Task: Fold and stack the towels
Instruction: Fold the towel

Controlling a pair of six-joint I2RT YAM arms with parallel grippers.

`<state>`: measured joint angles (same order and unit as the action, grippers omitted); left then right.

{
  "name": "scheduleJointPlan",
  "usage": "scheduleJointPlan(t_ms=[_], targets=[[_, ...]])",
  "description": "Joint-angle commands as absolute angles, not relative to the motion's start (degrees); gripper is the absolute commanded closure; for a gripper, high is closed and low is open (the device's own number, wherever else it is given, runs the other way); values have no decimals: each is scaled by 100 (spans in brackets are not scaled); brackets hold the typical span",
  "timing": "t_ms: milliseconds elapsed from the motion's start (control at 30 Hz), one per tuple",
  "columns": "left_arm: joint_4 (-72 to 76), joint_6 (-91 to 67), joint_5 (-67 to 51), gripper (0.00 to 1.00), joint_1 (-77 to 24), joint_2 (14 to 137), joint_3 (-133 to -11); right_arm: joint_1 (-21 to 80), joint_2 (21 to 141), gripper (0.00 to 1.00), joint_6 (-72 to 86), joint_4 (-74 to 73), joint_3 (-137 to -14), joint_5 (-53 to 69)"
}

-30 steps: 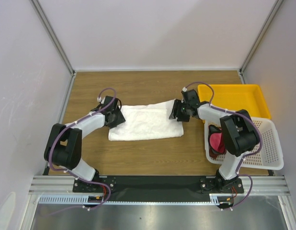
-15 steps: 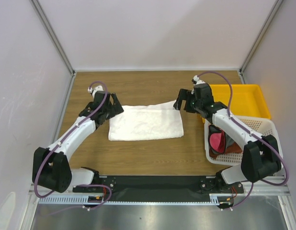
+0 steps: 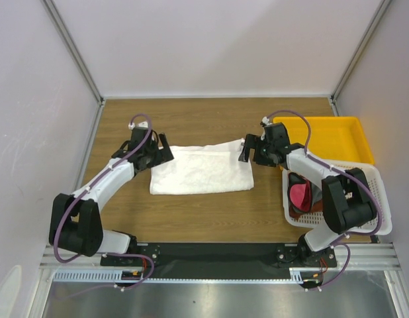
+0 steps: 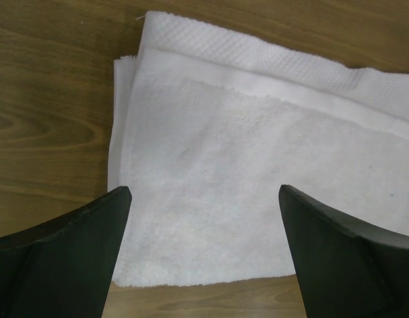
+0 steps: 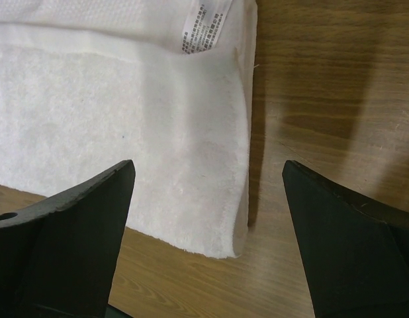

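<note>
A wooden table (image 3: 191, 218) carries the folded white towel (image 3: 201, 171) at its middle. The left gripper (image 3: 162, 154) and right gripper (image 3: 247, 151) hang spread wide, holding nothing, over the towel's short ends. A pink towel (image 3: 300, 194) sits in the basket (image 3: 380, 199) to its right. For the next fold, pinch every layer at matching corners and lift evenly.

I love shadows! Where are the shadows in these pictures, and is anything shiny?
Right wrist view: dark shadows lie on the wooden table right of the white towel; the black jaws show almost no detail. Left wrist view: even light, the towel's weave sharp. Top view: even light, a pale sheen on the metal strip in front.
</note>
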<state>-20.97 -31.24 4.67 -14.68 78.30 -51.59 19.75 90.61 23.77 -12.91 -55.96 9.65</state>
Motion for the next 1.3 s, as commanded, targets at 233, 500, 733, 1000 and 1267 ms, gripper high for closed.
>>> scheduleJointPlan(t_ms=[233, 500, 733, 1000, 1267], targets=[[-1872, -2830, -430, 2, -905, 8042, -4702, 1933, 9755, 8, 2109, -1468, -5959, 1213], [-1688, -2962, -290, 4, -879, 8376, -4605, 2092, 10168, 10, 2101, -1573, -6064, 1169], [-1714, -3286, 369, 4, -826, 8534, -4527, 2136, 10573, 15, 2030, -1687, -6345, 1265], [-1521, -3278, 132, 8, -756, 8920, -4430, 2153, 10626, 32, 2056, -1934, -6276, 1116], [-1380, -3120, -193, 51, -756, 9193, -4456, 2241, 10670, 85, 2206, -1995, -6380, 1187]])
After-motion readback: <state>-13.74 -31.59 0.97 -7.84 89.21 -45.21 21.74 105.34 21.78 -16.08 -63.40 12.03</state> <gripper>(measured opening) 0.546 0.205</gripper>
